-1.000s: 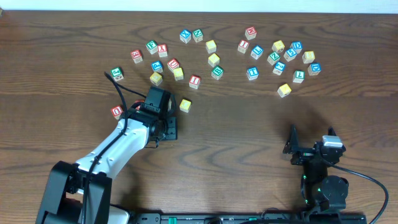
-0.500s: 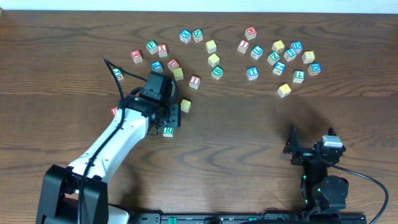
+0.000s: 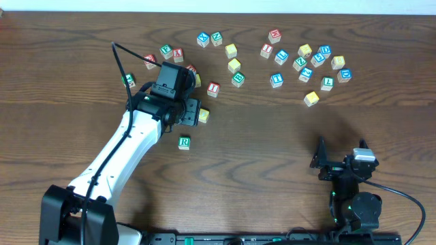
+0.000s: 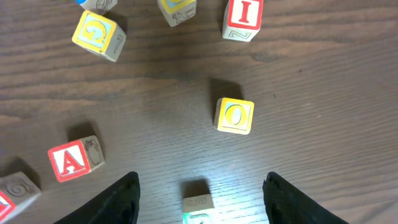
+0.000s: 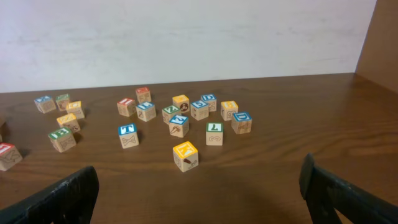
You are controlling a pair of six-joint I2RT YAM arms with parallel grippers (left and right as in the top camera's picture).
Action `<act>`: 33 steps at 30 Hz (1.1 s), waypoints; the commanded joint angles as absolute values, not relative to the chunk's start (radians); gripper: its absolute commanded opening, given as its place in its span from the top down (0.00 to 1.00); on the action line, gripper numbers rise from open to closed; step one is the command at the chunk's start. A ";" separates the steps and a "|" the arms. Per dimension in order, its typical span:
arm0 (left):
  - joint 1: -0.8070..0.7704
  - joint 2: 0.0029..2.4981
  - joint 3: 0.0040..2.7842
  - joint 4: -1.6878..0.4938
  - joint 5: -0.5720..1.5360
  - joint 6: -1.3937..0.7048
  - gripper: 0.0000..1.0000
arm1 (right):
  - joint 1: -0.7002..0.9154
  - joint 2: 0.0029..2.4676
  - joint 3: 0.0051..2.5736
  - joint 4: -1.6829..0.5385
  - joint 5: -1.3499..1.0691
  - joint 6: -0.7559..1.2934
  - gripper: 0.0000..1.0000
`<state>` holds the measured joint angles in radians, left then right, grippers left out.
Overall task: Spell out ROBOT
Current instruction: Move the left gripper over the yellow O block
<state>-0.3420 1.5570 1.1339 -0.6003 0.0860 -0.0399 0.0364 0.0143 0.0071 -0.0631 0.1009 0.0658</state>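
Found the right gripper (image 5: pixel 199 171) parked nearest, fingers spread, empty. Farther out, saw the R block (image 3: pixel 184 142) alone on the table (image 3: pixel 272 136), green letter on its pale top face. Just beyond it, caught the left gripper (image 4: pixel 201 180) part open, holding nothing. Noted the O block (image 4: pixel 234 116), yellow-bordered, just ahead of those fingers. Farthest, made out the other blocks (image 3: pixel 276 79), scattered.

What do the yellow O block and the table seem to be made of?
The yellow O block is probably wood: pale bare edges around a printed yellow face, matte. The table looks like dark brown wood or wood-look laminate. Grain lines run across it with a slight sheen, and I cannot tell which.
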 commanded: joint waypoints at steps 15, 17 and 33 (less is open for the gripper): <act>-0.337 1.795 1.343 -0.657 0.070 0.075 0.32 | 0.027 0.007 0.005 -0.067 0.098 0.054 0.01; -0.337 1.795 1.348 -0.661 0.071 0.079 0.30 | 0.027 0.007 0.005 -0.067 0.098 0.054 0.01; -0.347 1.795 1.351 -0.665 0.146 0.114 0.29 | 0.027 0.007 0.005 -0.067 0.098 0.054 0.01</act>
<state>-0.3424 1.7935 1.3231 -0.6624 0.1299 0.0986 0.0364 0.0143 0.0071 -0.0631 0.1009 0.0658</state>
